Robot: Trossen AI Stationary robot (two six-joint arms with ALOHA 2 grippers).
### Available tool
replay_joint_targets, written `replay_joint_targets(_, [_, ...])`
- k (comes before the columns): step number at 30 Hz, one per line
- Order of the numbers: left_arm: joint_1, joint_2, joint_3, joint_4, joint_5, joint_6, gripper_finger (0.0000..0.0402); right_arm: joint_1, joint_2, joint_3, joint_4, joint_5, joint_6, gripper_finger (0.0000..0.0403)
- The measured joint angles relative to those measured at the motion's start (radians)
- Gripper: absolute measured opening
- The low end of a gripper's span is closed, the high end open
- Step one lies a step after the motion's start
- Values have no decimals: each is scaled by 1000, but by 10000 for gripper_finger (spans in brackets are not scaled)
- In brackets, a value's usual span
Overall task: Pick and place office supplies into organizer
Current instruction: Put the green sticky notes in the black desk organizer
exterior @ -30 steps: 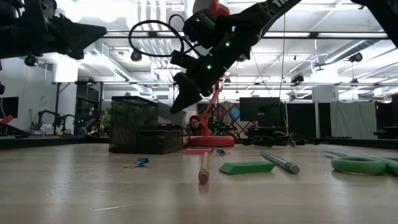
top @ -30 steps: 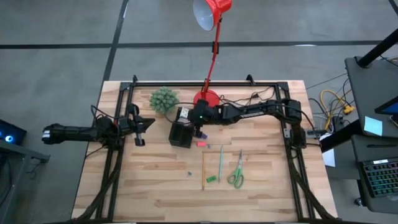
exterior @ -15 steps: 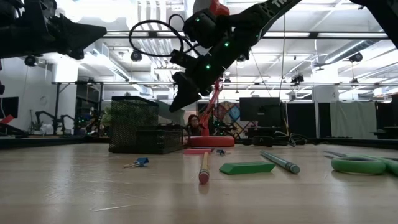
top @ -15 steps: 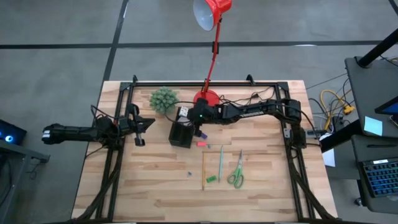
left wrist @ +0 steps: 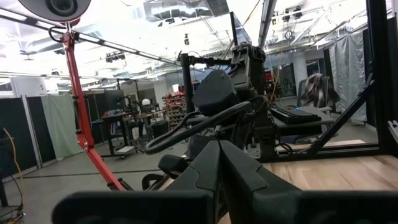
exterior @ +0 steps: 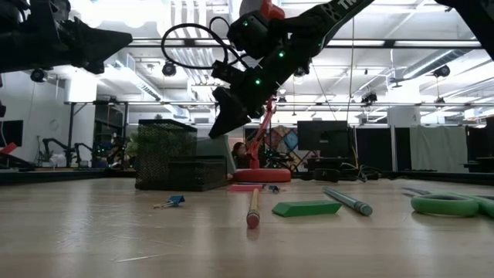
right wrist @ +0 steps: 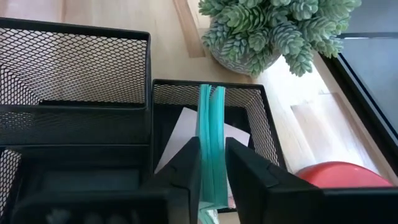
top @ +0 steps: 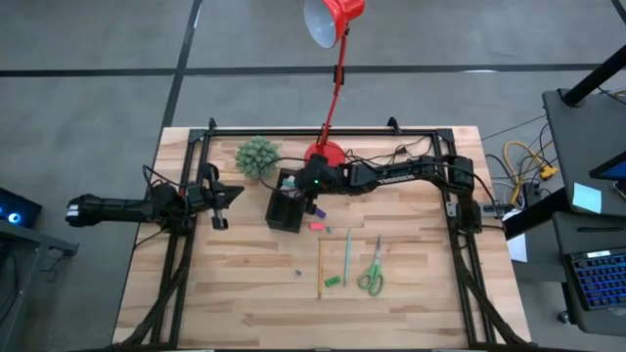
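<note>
White pad lies in organizer's rear compartment. L gripper (top: 223, 195) waits at table's 9 o'clock, fingers pressed together. R gripper (right wrist: 210, 165) over organizer's rear compartment, fingers closed on teal pad (right wrist: 211, 140). Pencil (top: 320, 267), scissors (top: 372, 271) lie at 5 o'clock.

Both arms matte black, tubular links with chunky rounded joint housings. Right arm (top: 391, 176): small green status LEDs lit near the wrist, a black cable looping in an arc off the wrist housing, more dark cabling along the forearm. Left arm (top: 127, 208): same black finish, thicker cylindrical section at its outer end, loose cable at the wrist. Fingers (right wrist: 245, 171) are flat, black, wedge-shaped with squared tips. White lettering visible on the right arm, partly cut off.
</note>
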State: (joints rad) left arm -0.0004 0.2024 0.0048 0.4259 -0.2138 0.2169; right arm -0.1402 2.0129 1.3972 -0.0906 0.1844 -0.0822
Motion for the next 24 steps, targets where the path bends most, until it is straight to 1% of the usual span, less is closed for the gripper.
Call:
replay_joint_targets(5, [0,0,0,0,0,0,0,0,0,0,6,0,3,88])
replay_joint_targets(9, [0,0,0,0,0,0,0,0,0,0,22,-1,-3,98])
replay_joint_targets(19, [0,0,0,0,0,0,0,0,0,0,21,0,-4,89])
replay_joint_targets(24, [0,0,0,0,0,0,0,0,-1,0,21,0,-5,95])
